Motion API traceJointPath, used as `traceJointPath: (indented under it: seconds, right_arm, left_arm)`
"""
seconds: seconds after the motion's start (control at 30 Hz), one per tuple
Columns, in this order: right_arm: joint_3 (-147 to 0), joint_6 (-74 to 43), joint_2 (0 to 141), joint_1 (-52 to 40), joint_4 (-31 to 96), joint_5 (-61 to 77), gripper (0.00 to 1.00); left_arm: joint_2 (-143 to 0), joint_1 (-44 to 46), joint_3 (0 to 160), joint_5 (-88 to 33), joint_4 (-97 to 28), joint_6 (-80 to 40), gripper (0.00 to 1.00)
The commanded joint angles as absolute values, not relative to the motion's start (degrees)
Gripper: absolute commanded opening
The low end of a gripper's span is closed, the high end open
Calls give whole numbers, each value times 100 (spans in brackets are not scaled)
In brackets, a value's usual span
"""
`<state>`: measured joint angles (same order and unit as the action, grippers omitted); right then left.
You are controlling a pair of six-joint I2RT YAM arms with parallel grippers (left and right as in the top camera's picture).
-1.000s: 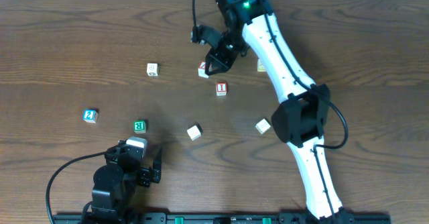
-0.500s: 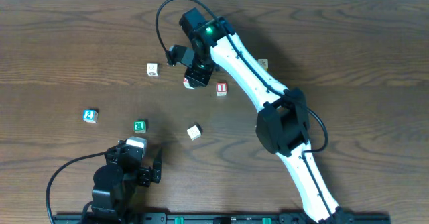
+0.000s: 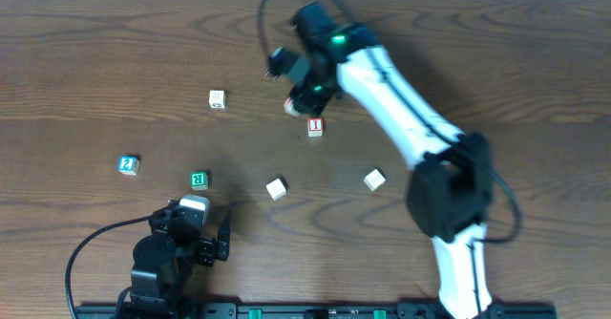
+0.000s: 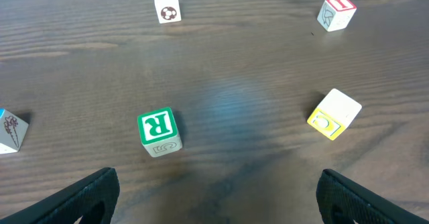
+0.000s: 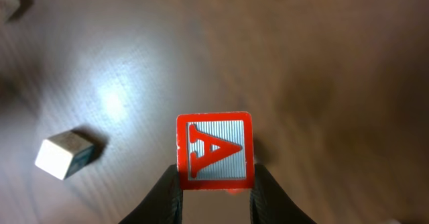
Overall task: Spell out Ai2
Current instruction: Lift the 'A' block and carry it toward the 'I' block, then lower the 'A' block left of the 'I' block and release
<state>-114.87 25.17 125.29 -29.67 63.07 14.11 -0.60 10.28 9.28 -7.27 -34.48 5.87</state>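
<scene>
Overhead: the right hand [image 3: 305,97] is closed on the A cube [image 3: 291,106]. The I cube [image 3: 315,125] sits on the counter [image 3: 477,61] just beside that hand. The 2 cube [image 3: 128,164] lies well apart from it, nearer the left hand [image 3: 218,241].

Left wrist: the left hand is spread wide and holds nothing. A green R cube [image 4: 159,131] lies ahead of it.

Right wrist: both fingers [image 5: 164,196] pinch the A cube's sides, with the red letter facing the camera. A plain cube [image 5: 64,155] lies off to one side.
</scene>
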Motion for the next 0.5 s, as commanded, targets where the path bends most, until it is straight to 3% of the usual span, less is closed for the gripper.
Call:
traceJointPath:
  seconds: [0.0, 0.47]
  right_arm:
    - [-10965, 2410, 12256, -2768, 6029, 1610, 2]
    - [-10521, 4110, 12291, -3522, 5741, 1481, 2]
  left_arm:
    - [-25, 1004, 893, -705, -3444, 626, 95]
    - [-25, 1004, 891, -705, -3444, 624, 95]
